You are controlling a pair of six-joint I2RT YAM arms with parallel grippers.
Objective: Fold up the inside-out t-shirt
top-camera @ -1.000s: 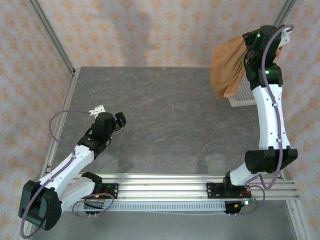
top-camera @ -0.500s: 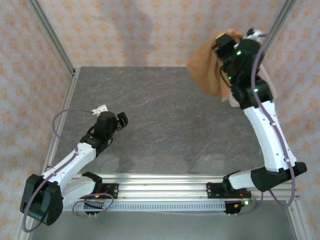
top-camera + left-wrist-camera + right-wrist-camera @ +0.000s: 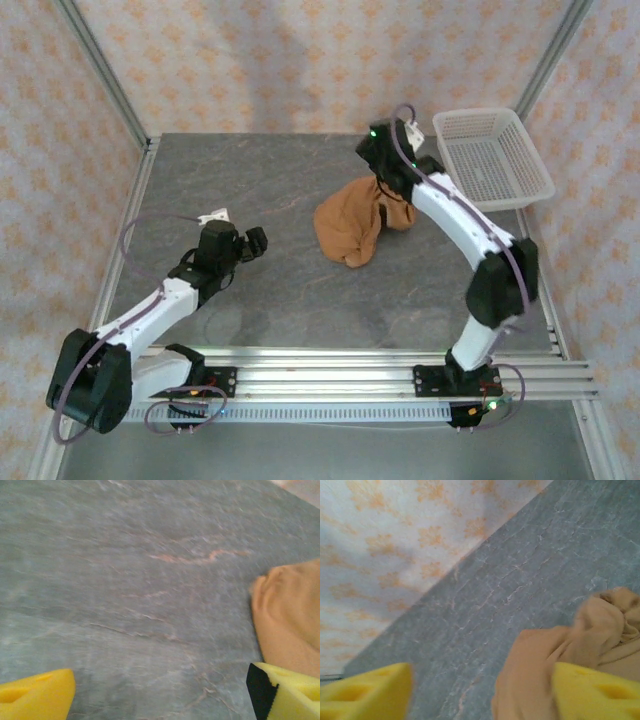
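Tabletop (image 3: 250, 180) grey-veined, t-shirt (image 3: 350, 225) bunched, walls (image 3: 250, 50) patterned

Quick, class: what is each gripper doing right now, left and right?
Left gripper: open, holding nothing.
Right gripper: open, above the crumpled orange-brown cloth t-shirt, not clamping it.

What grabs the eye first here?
The t-shirt lies as a crumpled tan heap right of centre on the table, not yet folded. The right gripper is open above the heap's far edge, and the left gripper points at it, open, from the left. A white basket sits at the far right corner.
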